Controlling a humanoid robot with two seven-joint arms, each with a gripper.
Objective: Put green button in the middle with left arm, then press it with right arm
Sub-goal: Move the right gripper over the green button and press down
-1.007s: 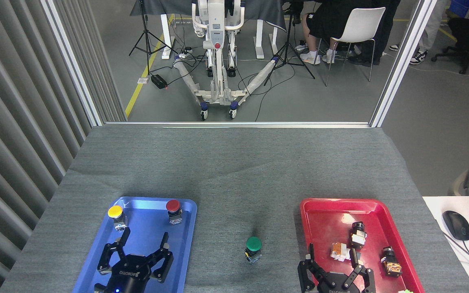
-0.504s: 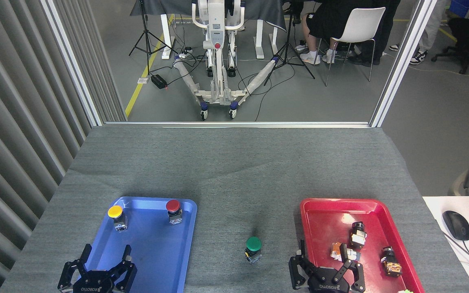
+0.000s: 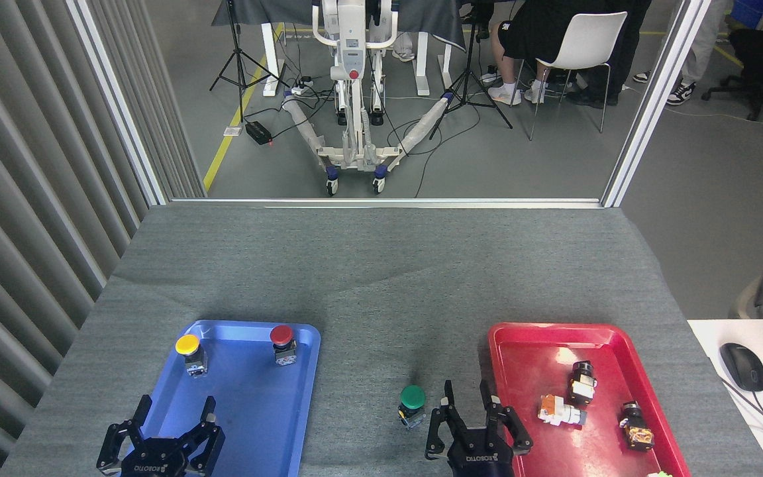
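The green button [image 3: 412, 398] is seen upright on the bare cloth of the middle [image 3: 381, 344], between the blue tray [image 3: 249, 424] and the red tray [image 3: 534, 344]. The right gripper [image 3: 477, 412], fingers spread and empty, is placed just beside it; the button could be tipped or shoved if its cap is caught sideways by a finger instead of pressed from above. Compared with half a second ago, the right gripper has been shifted leftward off the red tray, while the left gripper [image 3: 159, 434], likewise spread and empty, has hardly moved.
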